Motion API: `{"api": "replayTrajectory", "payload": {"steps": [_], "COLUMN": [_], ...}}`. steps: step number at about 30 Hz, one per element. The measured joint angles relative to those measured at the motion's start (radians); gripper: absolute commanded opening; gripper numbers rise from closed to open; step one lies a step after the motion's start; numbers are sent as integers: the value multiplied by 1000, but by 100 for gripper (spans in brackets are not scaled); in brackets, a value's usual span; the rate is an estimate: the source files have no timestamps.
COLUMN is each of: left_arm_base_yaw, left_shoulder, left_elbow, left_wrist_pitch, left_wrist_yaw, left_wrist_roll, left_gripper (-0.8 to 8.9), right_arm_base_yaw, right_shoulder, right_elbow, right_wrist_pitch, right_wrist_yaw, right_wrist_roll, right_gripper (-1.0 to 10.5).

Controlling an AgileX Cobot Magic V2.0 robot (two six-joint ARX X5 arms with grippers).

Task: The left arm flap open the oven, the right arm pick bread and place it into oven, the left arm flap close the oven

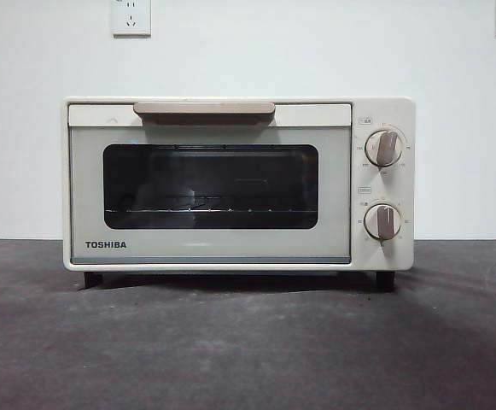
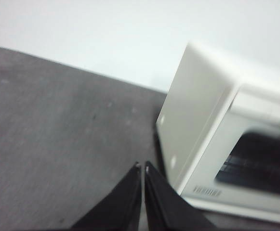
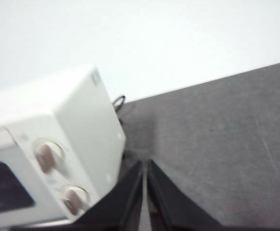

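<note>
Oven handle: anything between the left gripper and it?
Nothing visible. The left gripper hangs over bare table off the oven's plain side, jaws shut. The handle sits clear along the closed door's top edge. The front view shows nothing before the oven. No bread in view.

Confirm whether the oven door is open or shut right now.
Shut. The toaster oven door sits flush in its frame, bar handle up top, wire rack visible only through the glass.
</note>
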Motion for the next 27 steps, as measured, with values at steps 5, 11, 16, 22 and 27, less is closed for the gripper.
{"api": "replayTrajectory", "payload": {"steps": [5, 11, 16, 22, 27], "left_arm_base_yaw": [0, 0, -17, -122, -239], "left_shoulder": [134, 320, 451, 549, 592], "left_elbow": [135, 370, 549, 669, 695], "left_wrist_pitch": [-72, -205, -302, -372, -404], "left_wrist_yaw": [2, 41, 116, 181, 187], "left_wrist_roll": [-53, -35, 2, 48, 124], "left_gripper": [18, 18, 18, 18, 19], "right_arm_base_yaw": [0, 0, 0, 18, 120], "right_shoulder": [118, 258, 369, 483, 512], "right_elbow": [154, 362, 504, 637, 655], "right_wrist_pitch": [-98, -252, -376, -492, -510], "right_wrist_yaw": [-72, -190, -281, -378, -382], "right_wrist_roll": [22, 8, -55, -154, -222], "right_gripper": [11, 11, 11, 12, 12]}}
